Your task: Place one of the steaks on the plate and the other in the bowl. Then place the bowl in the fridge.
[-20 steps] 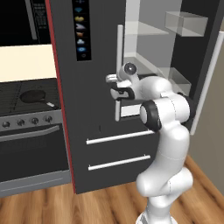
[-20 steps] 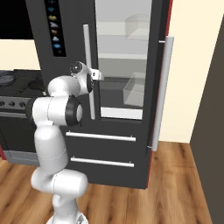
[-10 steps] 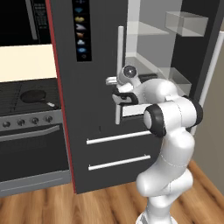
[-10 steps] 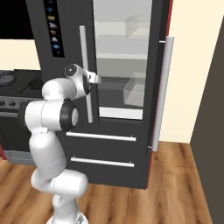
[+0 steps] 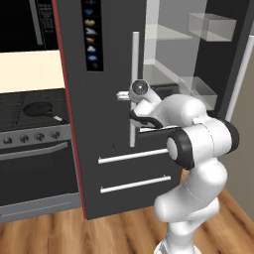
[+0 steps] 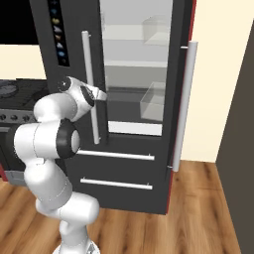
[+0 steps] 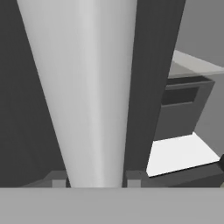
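Jaws [image 7: 94,179] pinch the fridge's [image 5: 106,163] vertical silver handle [image 7: 83,96]; door ajar, glass shelves [image 6: 134,64] visible inside.

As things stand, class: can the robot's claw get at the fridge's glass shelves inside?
Probably yes, once it lets go. The claw is closed on the door handle, and the door gap beside it leaves the shelves unblocked.

both base views face the fridge [image 5: 114,124] from behind the arm, left and right; the hand view sits close against its handle [image 7: 83,96].
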Available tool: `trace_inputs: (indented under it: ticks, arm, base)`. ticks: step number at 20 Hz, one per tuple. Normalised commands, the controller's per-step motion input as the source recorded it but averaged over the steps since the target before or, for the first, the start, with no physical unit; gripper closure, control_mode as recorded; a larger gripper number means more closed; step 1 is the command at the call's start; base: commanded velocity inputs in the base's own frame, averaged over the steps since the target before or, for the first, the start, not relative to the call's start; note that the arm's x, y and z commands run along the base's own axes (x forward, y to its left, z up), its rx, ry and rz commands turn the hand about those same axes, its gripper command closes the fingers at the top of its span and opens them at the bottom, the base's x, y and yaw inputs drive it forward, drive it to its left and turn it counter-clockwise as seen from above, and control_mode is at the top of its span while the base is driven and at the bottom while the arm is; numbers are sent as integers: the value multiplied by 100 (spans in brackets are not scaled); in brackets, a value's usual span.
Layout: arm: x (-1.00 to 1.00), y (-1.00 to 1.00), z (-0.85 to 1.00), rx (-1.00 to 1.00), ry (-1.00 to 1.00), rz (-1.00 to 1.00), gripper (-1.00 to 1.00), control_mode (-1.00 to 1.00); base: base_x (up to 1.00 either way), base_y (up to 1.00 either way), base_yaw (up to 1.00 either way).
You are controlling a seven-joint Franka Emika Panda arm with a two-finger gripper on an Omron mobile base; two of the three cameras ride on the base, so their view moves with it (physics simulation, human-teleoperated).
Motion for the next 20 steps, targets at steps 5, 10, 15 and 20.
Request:
trace_inputs:
  ticks: [5, 10, 15, 20]
  arm:
    - [-52, 0, 1, 0, 2, -8, 100, -100]
    - [-59, 0, 5, 0, 5, -10, 100, -100]
    - [-56, 3, 6, 0, 11, -10, 100, -100]
    - [-44, 4, 0, 0, 11, -9, 100, -100]
  base:
    - [0, 0, 0]
    - [0, 0, 0]
    - [0, 0, 0]
    - [0, 0, 0]
